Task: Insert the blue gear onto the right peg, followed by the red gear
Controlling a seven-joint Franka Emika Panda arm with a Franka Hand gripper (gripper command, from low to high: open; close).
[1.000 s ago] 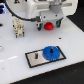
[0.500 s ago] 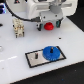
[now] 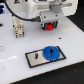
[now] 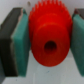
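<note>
The blue gear (image 3: pixel 50 52) lies flat on the black-bordered grey base plate (image 3: pixel 33 58), at its end toward the exterior view's right; the right peg shows through its centre hole. A thin dark pin (image 3: pixel 36 56) stands on the plate's other half. My gripper (image 3: pixel 49 25) hangs above and behind the plate, shut on the red gear (image 3: pixel 49 26). In the wrist view the red gear (image 4: pixel 49 36) fills the picture, clamped between two teal pads (image 4: pixel 19 42), its centre hole showing.
A small white and tan fixture (image 3: pixel 18 28) stands on the white table at the exterior view's left. A dark cable (image 3: pixel 24 17) runs behind it to the arm. The table's far edge lies just behind the gripper.
The gripper's fingers have closed on the red gear; the gripper holds the red gear in about the same place above the plate.
</note>
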